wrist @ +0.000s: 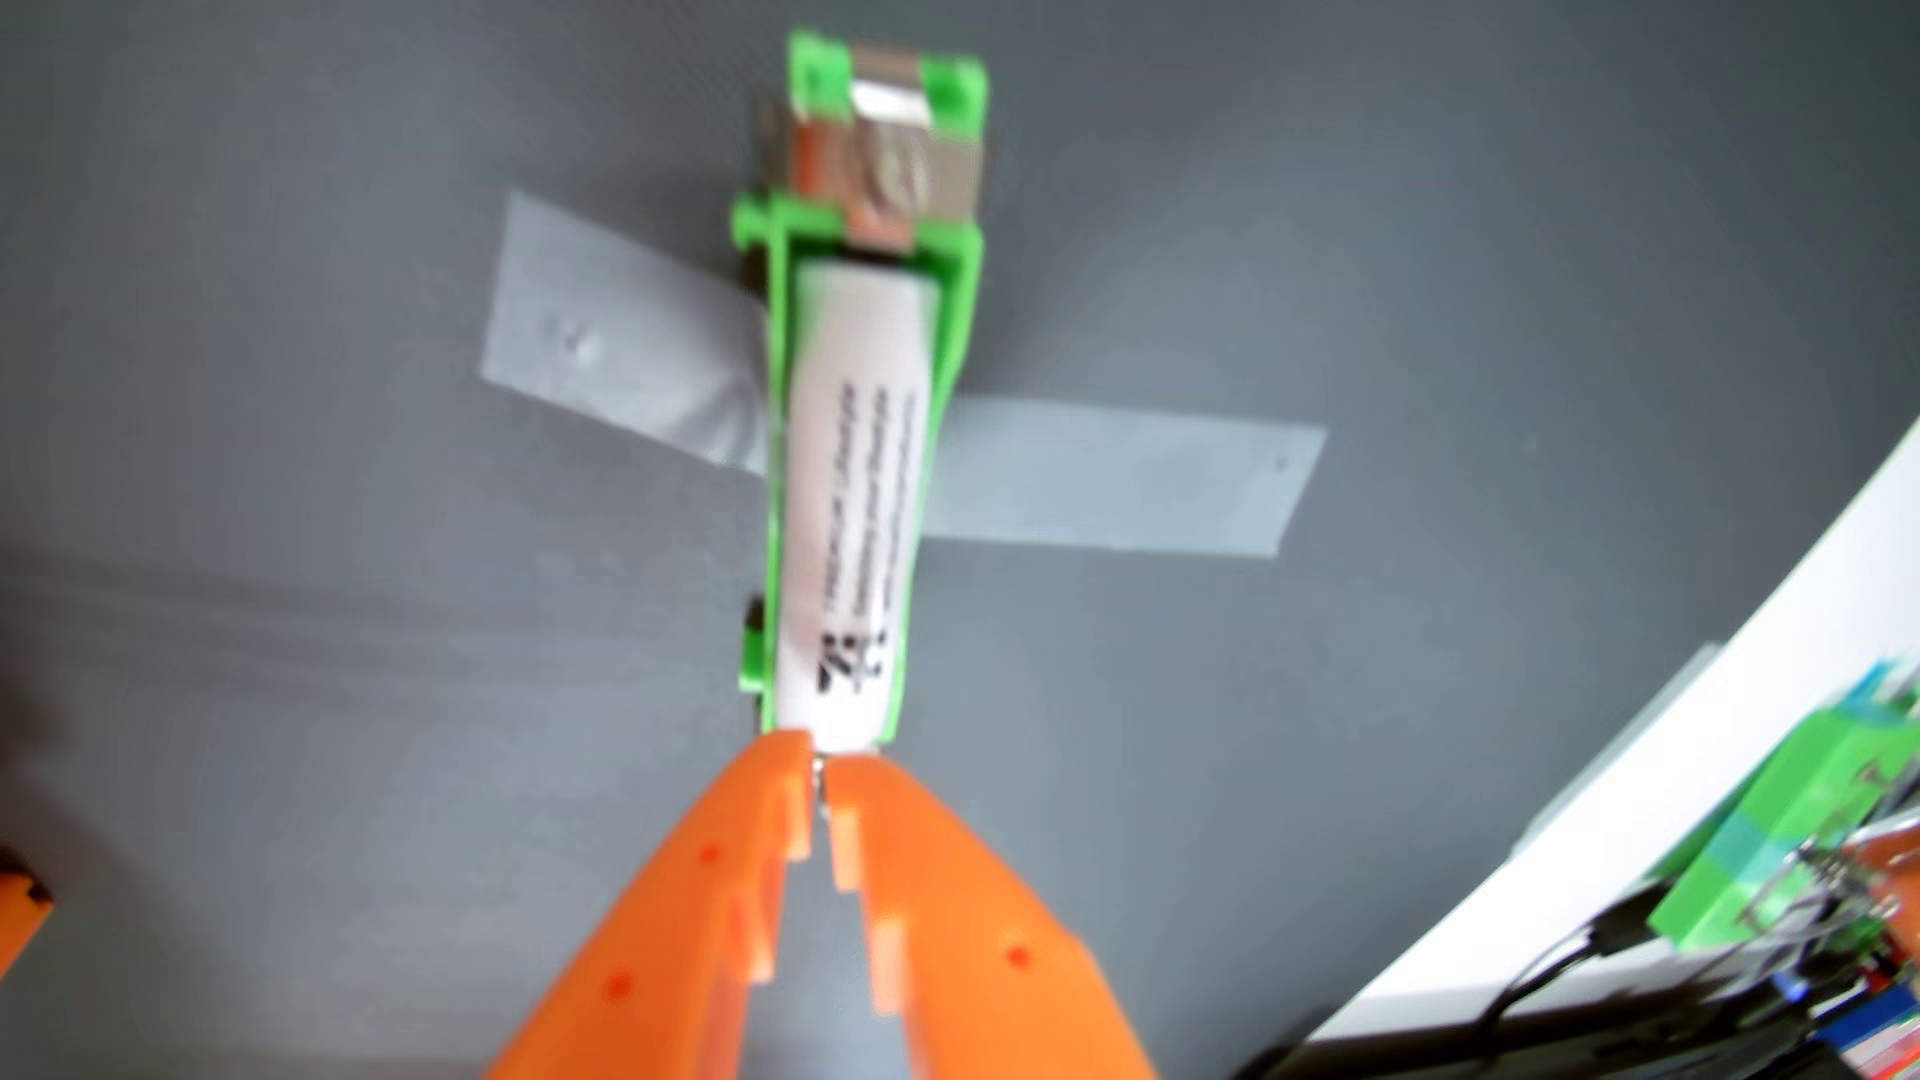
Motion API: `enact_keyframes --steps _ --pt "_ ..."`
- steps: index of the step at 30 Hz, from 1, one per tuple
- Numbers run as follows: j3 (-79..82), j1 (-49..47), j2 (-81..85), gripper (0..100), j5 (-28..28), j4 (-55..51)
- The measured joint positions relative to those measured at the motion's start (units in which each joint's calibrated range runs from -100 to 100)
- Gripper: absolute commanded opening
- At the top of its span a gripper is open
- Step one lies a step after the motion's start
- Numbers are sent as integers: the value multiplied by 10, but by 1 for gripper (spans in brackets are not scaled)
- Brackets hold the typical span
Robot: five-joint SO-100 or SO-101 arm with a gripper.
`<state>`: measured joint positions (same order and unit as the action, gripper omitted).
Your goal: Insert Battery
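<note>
A white battery [854, 498] with black print lies lengthwise in a green holder [961, 312] that is taped to the grey table. The holder's far end carries a metal contact clip [883, 177]. My orange gripper [823, 774] comes in from the bottom edge. Its fingertips [774, 768] are drawn together to a thin slit and sit right at the battery's near end. A small metal glint shows in the slit; I cannot tell what it is. The picture is blurred, so whether the battery's near end is fully down in the holder is unclear.
Two grey tape strips [613, 353] [1122, 483] run out from both sides of the holder. At the right edge a white surface [1621, 810] carries another green part [1808, 831], cables and electronics. A bit of orange [16, 903] shows at the left edge.
</note>
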<state>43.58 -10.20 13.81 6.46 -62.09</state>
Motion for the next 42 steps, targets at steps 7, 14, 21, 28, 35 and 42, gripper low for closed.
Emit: enact_keyframes --steps 7,14,21,28,35,42 --pt "0 -7 0 2 0 0" --pt "0 11 0 2 1 17" --pt "0 17 0 2 2 26" --pt "5 17 0 2 2 28" --pt "5 17 0 2 2 29" --pt "7 17 0 2 2 29"
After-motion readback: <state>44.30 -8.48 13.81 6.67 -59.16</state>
